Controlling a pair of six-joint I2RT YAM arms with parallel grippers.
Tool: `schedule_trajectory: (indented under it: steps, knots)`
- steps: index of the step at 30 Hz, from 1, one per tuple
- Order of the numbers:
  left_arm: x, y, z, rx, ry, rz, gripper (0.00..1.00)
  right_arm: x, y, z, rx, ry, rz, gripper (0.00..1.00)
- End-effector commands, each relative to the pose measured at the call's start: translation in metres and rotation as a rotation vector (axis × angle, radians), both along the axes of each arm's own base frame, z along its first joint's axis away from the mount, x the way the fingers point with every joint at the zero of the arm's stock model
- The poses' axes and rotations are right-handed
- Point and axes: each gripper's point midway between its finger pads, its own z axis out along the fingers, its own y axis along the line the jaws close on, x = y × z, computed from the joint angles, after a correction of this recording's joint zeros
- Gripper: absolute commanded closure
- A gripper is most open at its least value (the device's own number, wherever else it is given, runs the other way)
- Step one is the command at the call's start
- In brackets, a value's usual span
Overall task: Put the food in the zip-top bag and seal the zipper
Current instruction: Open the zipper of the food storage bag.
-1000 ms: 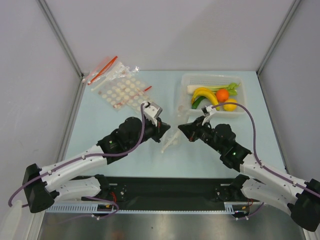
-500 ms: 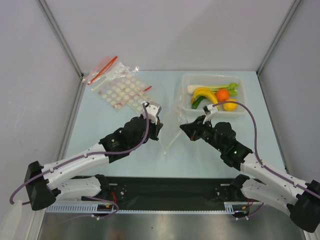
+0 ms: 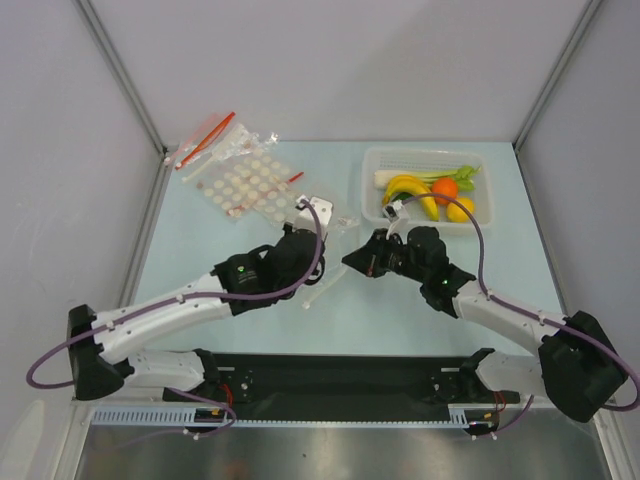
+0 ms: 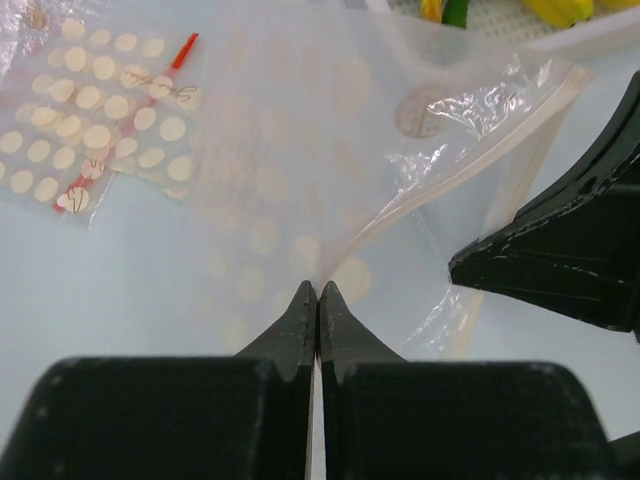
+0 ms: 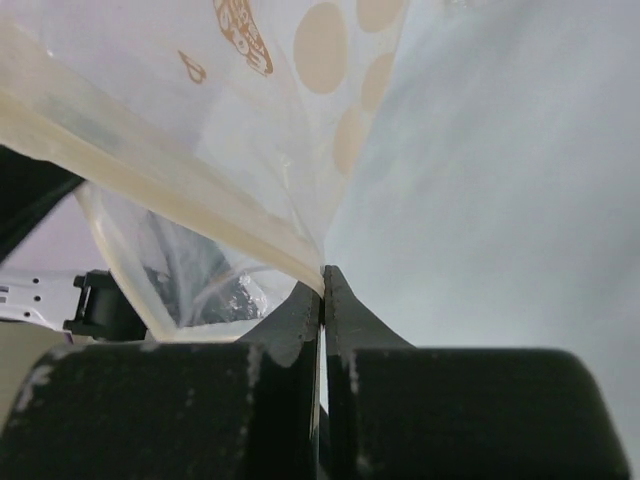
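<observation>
The zip-top bag [image 3: 322, 285], clear with white dots, hangs off the table between my two grippers. My left gripper [image 3: 322, 266] is shut on its mouth edge; in the left wrist view [image 4: 317, 286] the bag [image 4: 300, 150] spreads ahead with the pale zipper [image 4: 440, 180] curving right. My right gripper [image 3: 346, 260] is shut on the opposite mouth edge [image 5: 323, 270], with the zipper [image 5: 150, 180] running left. The mouth gapes slightly. The food lies in the basket: banana [image 3: 410, 187], orange [image 3: 445, 188], lemon [image 3: 461, 210], green vegetable [image 3: 395, 205], leek [image 3: 430, 177].
The white mesh basket [image 3: 425, 153] stands at the back right, just behind the right arm. A heap of spare dotted bags with red strips [image 3: 235, 175] lies at the back left, also in the left wrist view [image 4: 100, 120]. Enclosure walls stand on both sides.
Both grippers have moved a little farther back and leftward with the bag. The bag still hangs between them.
</observation>
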Motion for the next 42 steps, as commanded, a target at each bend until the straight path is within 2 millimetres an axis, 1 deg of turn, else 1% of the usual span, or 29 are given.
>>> schedule_trajectory:
  steps: [1, 4, 5, 6, 7, 8, 9, 10, 13, 15, 16, 18, 19, 21, 22, 24, 25, 28, 30, 31, 32, 33, 34, 35, 36, 38, 39, 40, 42]
  knots:
    - [0.004, -0.007, -0.019, 0.068, 0.053, 0.021, 0.99, 0.012, 0.0, 0.023, 0.068, -0.002, 0.005, 1.0]
    - [0.013, -0.019, -0.046, 0.097, 0.105, 0.018, 1.0, 0.028, -0.008, -0.001, -0.028, 0.055, -0.067, 1.0]
    - [0.013, -0.032, -0.054, 0.069, 0.141, -0.033, 1.0, 0.036, -0.012, -0.007, -0.062, 0.062, -0.113, 1.0]
    - [0.019, -0.032, -0.062, 0.068, 0.17, -0.029, 1.0, 0.037, -0.017, -0.027, -0.123, 0.116, -0.133, 1.0]
    - [0.022, -0.036, -0.077, 0.077, 0.205, -0.034, 1.0, 0.047, -0.021, -0.028, -0.159, 0.109, -0.175, 1.0]
    - [0.026, -0.042, -0.081, 0.055, 0.219, -0.047, 1.0, 0.05, -0.024, -0.035, -0.189, 0.125, -0.194, 1.0]
    - [0.029, -0.044, -0.088, 0.037, 0.25, -0.063, 1.0, 0.05, -0.029, -0.054, -0.249, 0.173, -0.205, 1.0]
    - [0.031, -0.045, -0.096, 0.028, 0.269, -0.066, 1.0, 0.058, -0.031, -0.053, -0.269, 0.168, -0.229, 1.0]
    - [0.04, -0.045, -0.101, -0.042, 0.287, -0.062, 1.0, 0.063, -0.036, -0.069, -0.322, 0.199, -0.248, 1.0]
    - [0.048, -0.039, -0.094, -0.098, 0.274, -0.045, 1.0, 0.065, -0.044, -0.077, -0.365, 0.226, -0.273, 1.0]
    - [0.046, -0.038, -0.093, -0.116, 0.281, -0.049, 1.0, 0.068, -0.048, -0.079, -0.38, 0.225, -0.294, 1.0]
    - [0.046, -0.034, -0.085, -0.14, 0.271, -0.041, 1.0, 0.072, -0.056, -0.082, -0.399, 0.227, -0.322, 1.0]
    - [0.045, -0.036, -0.078, -0.155, 0.28, -0.045, 1.0, 0.074, -0.06, -0.083, -0.414, 0.22, -0.346, 1.0]
    - [0.043, -0.039, -0.078, -0.148, 0.324, -0.039, 1.0, 0.075, -0.064, -0.084, -0.431, 0.22, -0.358, 1.0]
    - [0.042, -0.041, -0.068, -0.149, 0.348, -0.023, 1.0, 0.076, -0.065, -0.084, -0.44, 0.213, -0.355, 1.0]
    - [0.045, -0.047, -0.068, -0.145, 0.37, -0.016, 1.0, 0.076, -0.065, -0.082, -0.467, 0.207, -0.34, 1.0]
    - [0.048, -0.052, -0.061, -0.163, 0.368, -0.01, 1.0, 0.075, -0.065, -0.082, -0.475, 0.209, -0.336, 1.0]
    - [0.056, -0.052, -0.059, -0.178, 0.352, 0.043, 1.0, 0.074, -0.063, -0.085, -0.485, 0.207, -0.312, 1.0]
    - [0.062, -0.049, -0.055, -0.197, 0.314, 0.073, 1.0, 0.075, -0.059, -0.084, -0.466, 0.199, -0.3, 1.0]
    - [0.058, -0.04, -0.063, -0.192, 0.31, 0.084, 1.0, 0.07, -0.054, -0.086, -0.453, 0.206, -0.265, 1.0]
    - [0.063, -0.041, -0.059, -0.227, 0.266, 0.087, 1.0, 0.071, -0.05, -0.083, -0.432, 0.191, -0.246, 1.0]
    - [0.062, -0.038, -0.062, -0.231, 0.257, 0.089, 1.0, 0.07, -0.047, -0.082, -0.422, 0.189, -0.23, 0.99]
    - [0.057, -0.032, -0.07, -0.231, 0.262, 0.092, 1.0, 0.067, -0.043, -0.082, -0.405, 0.191, -0.202, 0.97]
    - [0.056, -0.031, -0.07, -0.237, 0.256, 0.094, 1.0, 0.067, -0.038, -0.08, -0.387, 0.18, -0.187, 0.95]
    - [0.054, -0.027, -0.075, -0.24, 0.266, 0.11, 1.0, 0.064, -0.035, -0.08, -0.37, 0.183, -0.159, 0.88]
    - [0.051, -0.026, -0.074, -0.264, 0.271, 0.113, 1.0, 0.064, -0.03, -0.078, -0.334, 0.162, -0.144, 0.78]
    - [0.048, -0.034, -0.071, -0.296, 0.277, 0.077, 1.0, 0.063, -0.028, -0.078, -0.322, 0.158, -0.138, 0.65]
    - [0.044, -0.036, -0.074, -0.302, 0.29, 0.056, 1.0, 0.059, -0.024, -0.076, -0.299, 0.157, -0.11, 0.61]
    - [0.04, -0.04, -0.068, -0.336, 0.291, 0.028, 1.0, 0.056, -0.019, -0.074, -0.26, 0.137, -0.086, 0.56]
